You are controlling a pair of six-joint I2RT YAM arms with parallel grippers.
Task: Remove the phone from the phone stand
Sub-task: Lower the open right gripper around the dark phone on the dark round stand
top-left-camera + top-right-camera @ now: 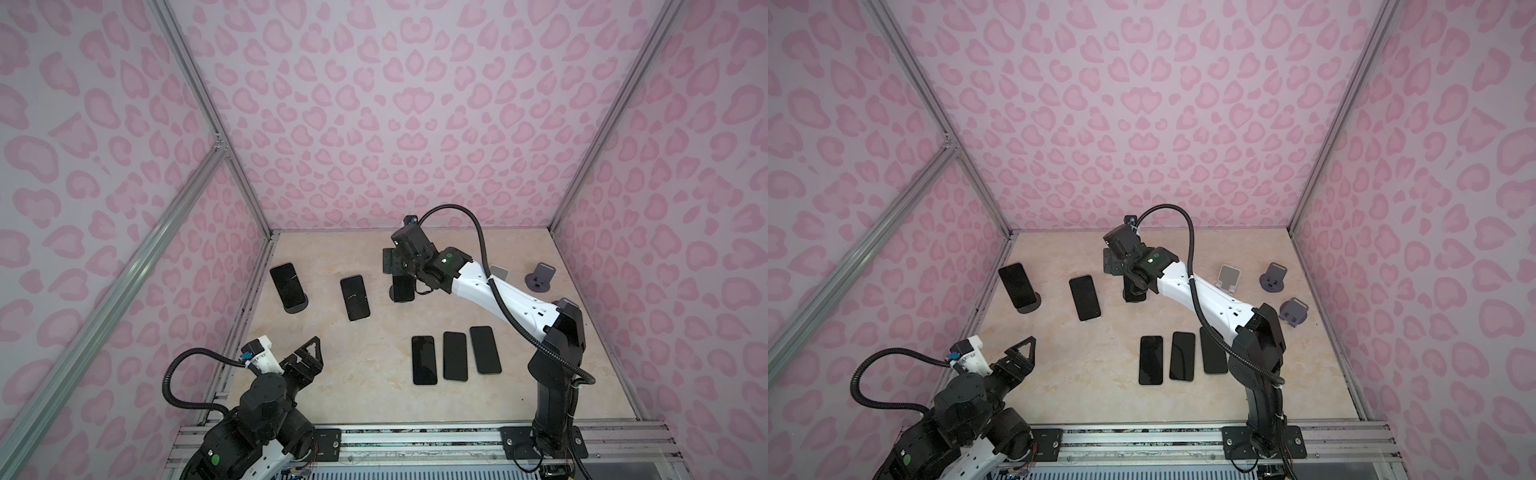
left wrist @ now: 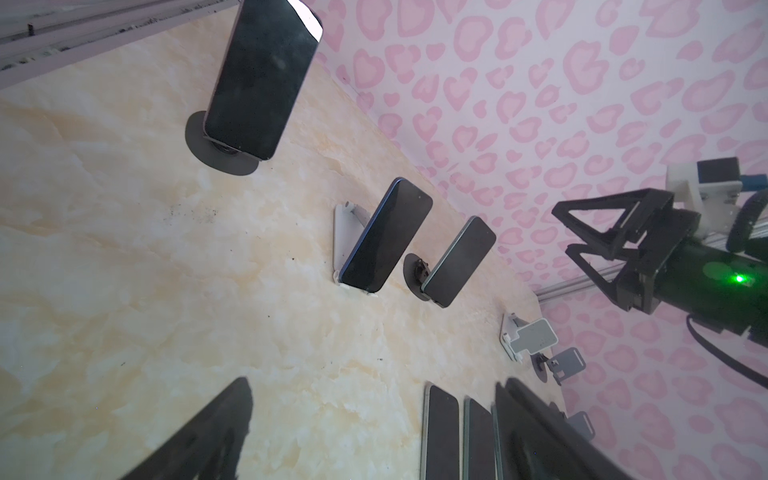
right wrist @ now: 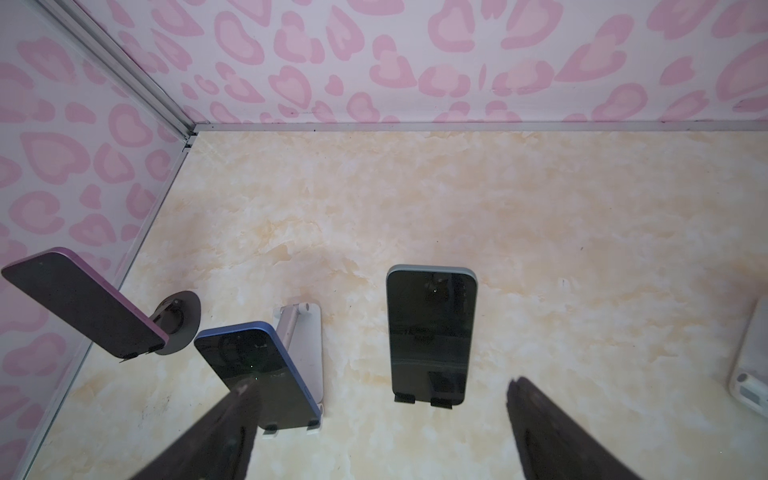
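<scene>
Item: dark-screen, grey-green-edged phone (image 3: 432,332), propped on round dark-grey phone stand (image 2: 411,284), mid-rear of beige marble-look tabletop (image 1: 353,395).
R gripper (image 3: 380,384): above the phone, jaws wide, nothing held, no contact.
L gripper (image 1: 307,353): front-left, jaws apart, empty.
Also: 3 black phones flat in a row (image 1: 455,355), front-centre.

No legible text, label, brand, number or sign anywhere; only dark, blank screens on the phones (image 3: 432,332); plain pink heart blotches on the walls (image 1: 374,104); unmarked marbled surface (image 1: 353,374).
</scene>
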